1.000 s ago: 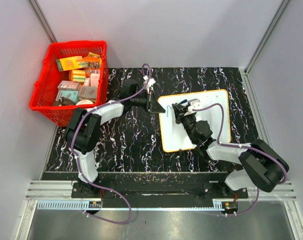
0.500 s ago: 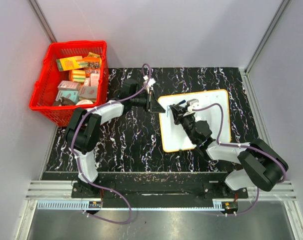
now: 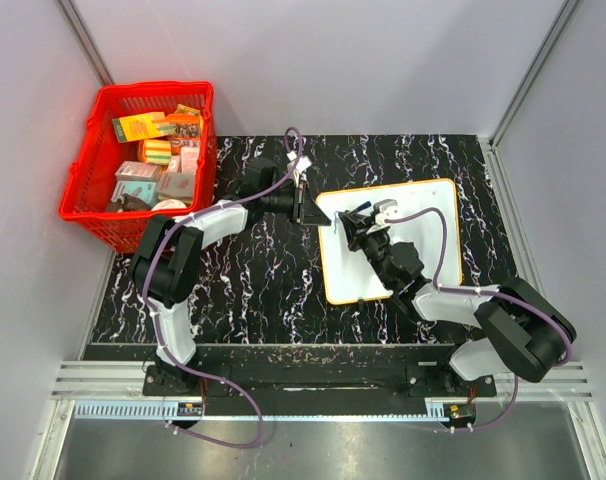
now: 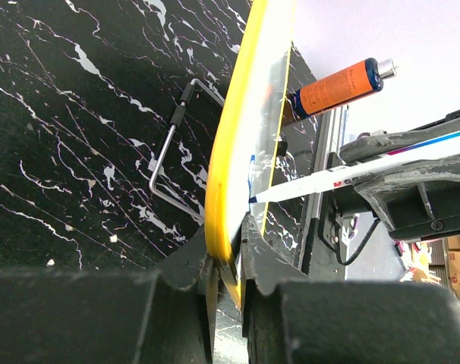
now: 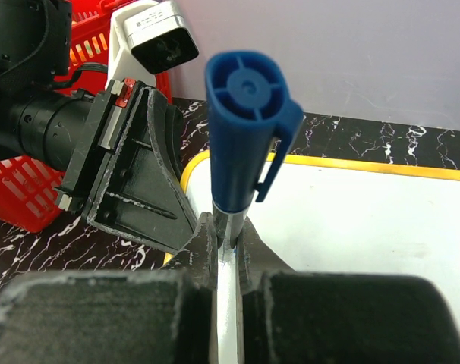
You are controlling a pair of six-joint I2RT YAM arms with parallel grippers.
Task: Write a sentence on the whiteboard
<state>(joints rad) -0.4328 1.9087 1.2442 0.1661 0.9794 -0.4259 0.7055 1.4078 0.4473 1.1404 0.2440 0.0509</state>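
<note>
**Board pinned, pen at the first stroke**

Our left fingers [image 4: 190,265] are clamped on the yellow rim of the whiteboard [image 3: 423,215], which is held up above the desk [image 3: 253,290] right of centre. We judge this keeps it steady. Our right fingers [image 5: 258,246] pinch the marker [image 5: 241,152], its tip near the board's left edge, where only a small blue start of the sentence [image 4: 250,168] shows.

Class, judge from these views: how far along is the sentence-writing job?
Done: the left end effector clamps the orange-rimmed white rectangular whiteboard; the right end effector grips the blue-capped white marker pen. In hand: its tip touches the board beside one short blue stroke. Left: nearly the whole sentence.
</note>
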